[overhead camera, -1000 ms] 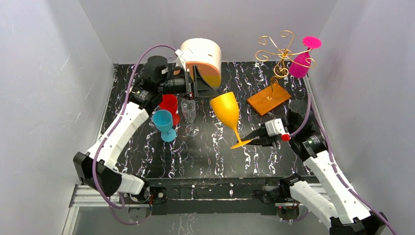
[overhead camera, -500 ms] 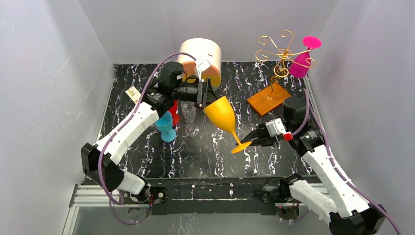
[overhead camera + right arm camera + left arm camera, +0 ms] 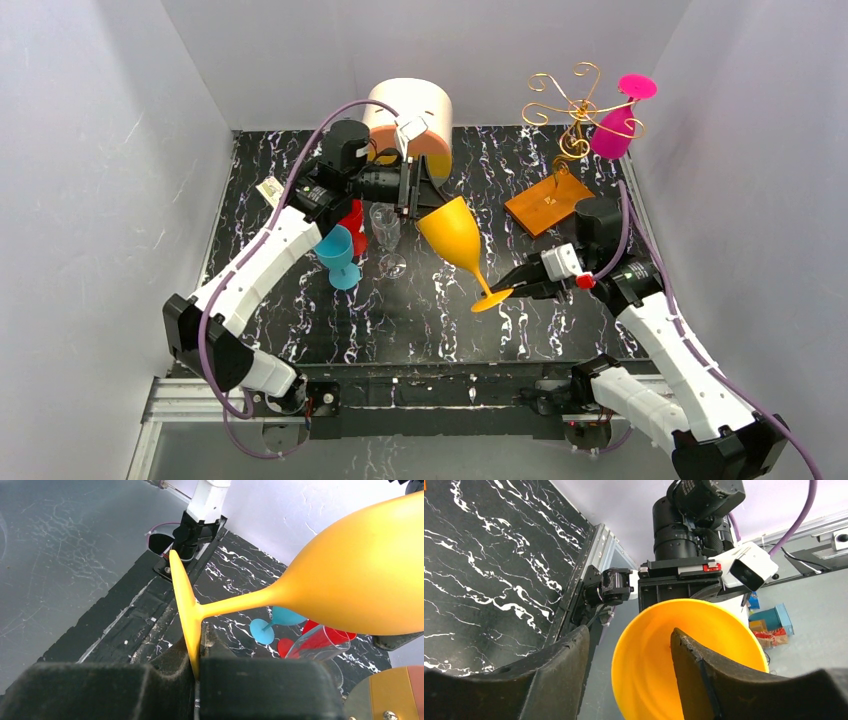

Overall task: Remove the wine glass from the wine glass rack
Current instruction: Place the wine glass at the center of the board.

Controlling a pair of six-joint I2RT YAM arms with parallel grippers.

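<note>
Top view: the yellow wine glass (image 3: 455, 232) is off the far-right wine glass rack (image 3: 570, 110), tipped in the air. The right hand (image 3: 510, 287) holds its foot (image 3: 490, 298). Left wrist: the left hand (image 3: 629, 632) is half wide, one finger (image 3: 704, 680) inside the bowl, not squeezing. Right wrist: the foot is pinched tight. I think it is light, hard, slippery; hold the stem

Yellow-orange glass (image 3: 455, 232), black white-veined table (image 3: 420, 320)
</note>
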